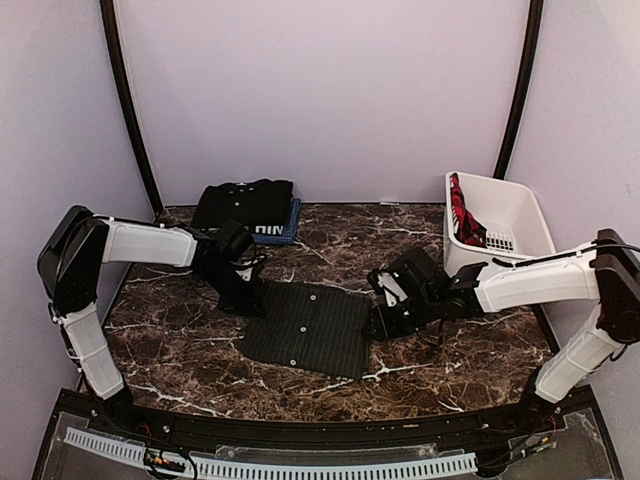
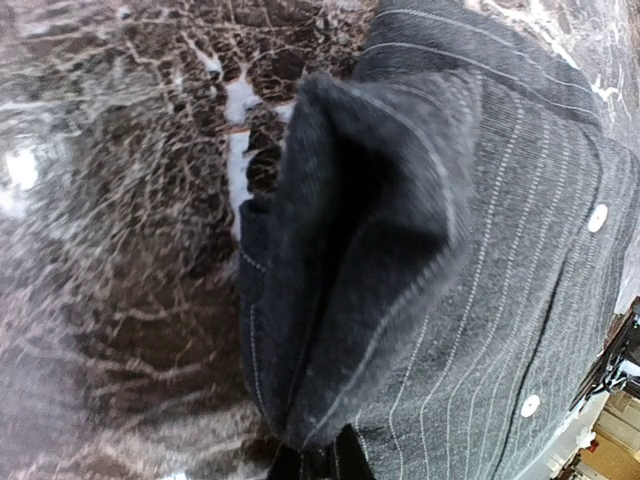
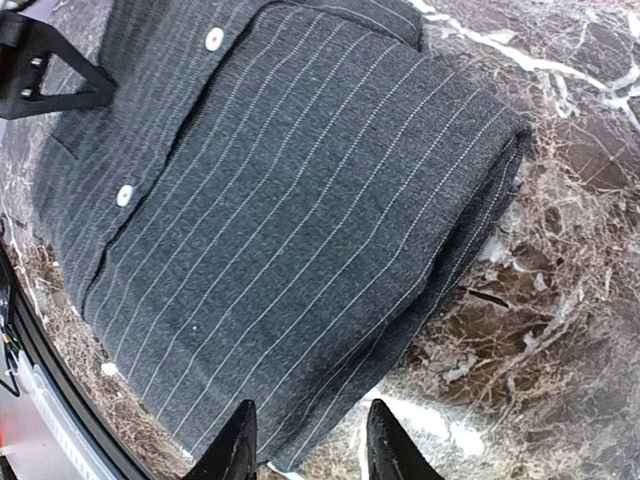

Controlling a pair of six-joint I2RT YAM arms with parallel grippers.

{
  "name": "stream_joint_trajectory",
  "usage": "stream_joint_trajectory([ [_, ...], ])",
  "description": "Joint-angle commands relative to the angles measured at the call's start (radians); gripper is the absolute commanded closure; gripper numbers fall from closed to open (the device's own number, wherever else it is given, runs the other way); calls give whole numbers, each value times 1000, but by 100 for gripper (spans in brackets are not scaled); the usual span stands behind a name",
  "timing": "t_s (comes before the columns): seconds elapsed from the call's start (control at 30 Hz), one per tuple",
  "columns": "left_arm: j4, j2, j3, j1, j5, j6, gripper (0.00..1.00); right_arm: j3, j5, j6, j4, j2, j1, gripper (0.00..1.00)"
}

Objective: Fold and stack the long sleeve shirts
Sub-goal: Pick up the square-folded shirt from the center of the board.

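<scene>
Charcoal pinstriped shirt (image 1: 310,330) lies folded flat at the middle of the marble table (image 1: 450,365), white buttons up. At its far-left corner the left gripper (image 1: 245,298) is clenched on a raised fold of that cloth, while the right gripper (image 3: 310,445) hangs with fingers parted astride the shirt's right edge. A folded black shirt (image 1: 243,203) rests on a blue shirt (image 1: 287,232) at the table's far left.

Under your left gripper (image 1: 248,298) and right gripper (image 1: 382,322) lies a dark brown marble-patterned tabletop (image 1: 180,350), veined in white. Beyond them a plain, pale lilac back wall (image 1: 320,90) rises, evenly lit. Black curved poles (image 1: 123,100) flank it, outboard of each gripper.
</scene>
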Motion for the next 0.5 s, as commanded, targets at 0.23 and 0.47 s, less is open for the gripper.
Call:
stream_joint_trajectory([
  [0.23,-174,-185,59,21,-51,52,100,145,20,-42,11,153,-6,68],
  [0.47,-233,-235,106,39,-57,76,100,251,40,-63,-35,265,28,79],
])
